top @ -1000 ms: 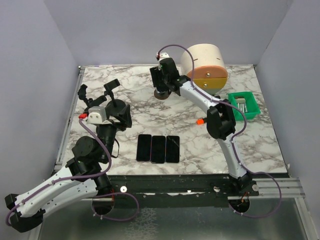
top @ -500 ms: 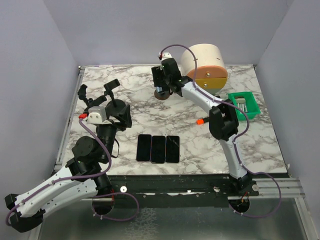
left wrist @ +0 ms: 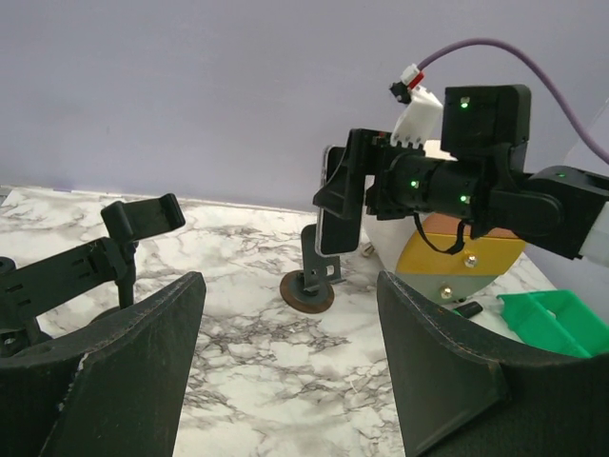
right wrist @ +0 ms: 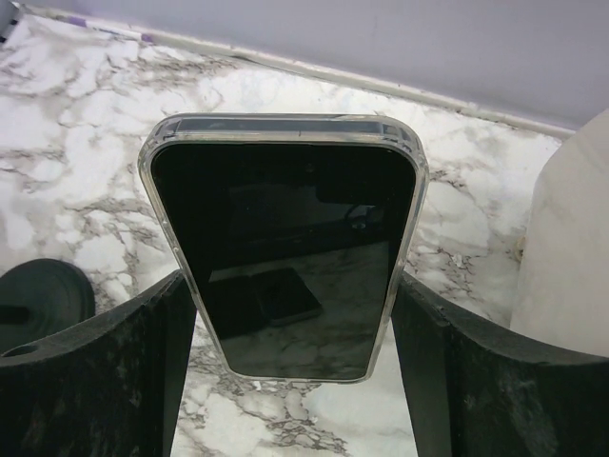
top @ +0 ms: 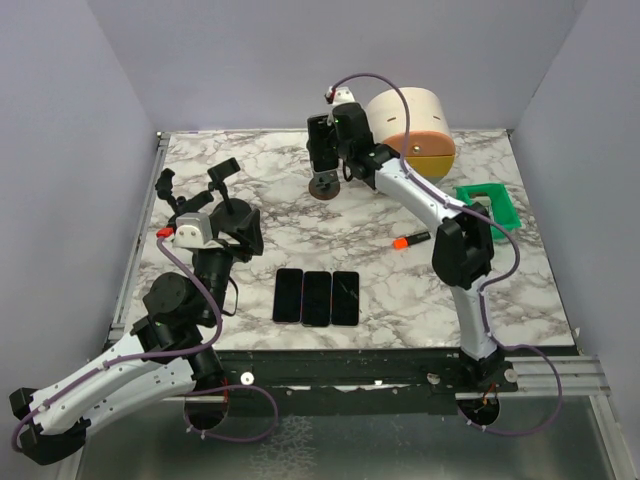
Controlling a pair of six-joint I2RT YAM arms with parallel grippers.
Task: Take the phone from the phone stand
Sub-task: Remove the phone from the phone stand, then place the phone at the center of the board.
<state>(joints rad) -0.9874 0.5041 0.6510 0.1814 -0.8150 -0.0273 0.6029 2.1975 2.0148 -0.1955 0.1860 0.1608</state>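
Two dark fingers (right wrist: 95, 371) of the right gripper (top: 322, 152) press the long edges of the phone (right wrist: 285, 238), a black-screened handset in a clear case, so the jaws are spread only as far as its width. In the top view this sits at the upper centre of the marble table (top: 250, 160), with the phone upright and directly above the round-based phone stand (top: 323, 186). From the left wrist view the phone's lower end overlaps the stand's upright, and whether they touch cannot be told. At the lower left of the top view the left gripper (left wrist: 290, 281) is spread wide and holds nothing. Three more phones (top: 317, 297) lie side by side at the table's near centre, and a green tray (top: 490, 205) sits at the right
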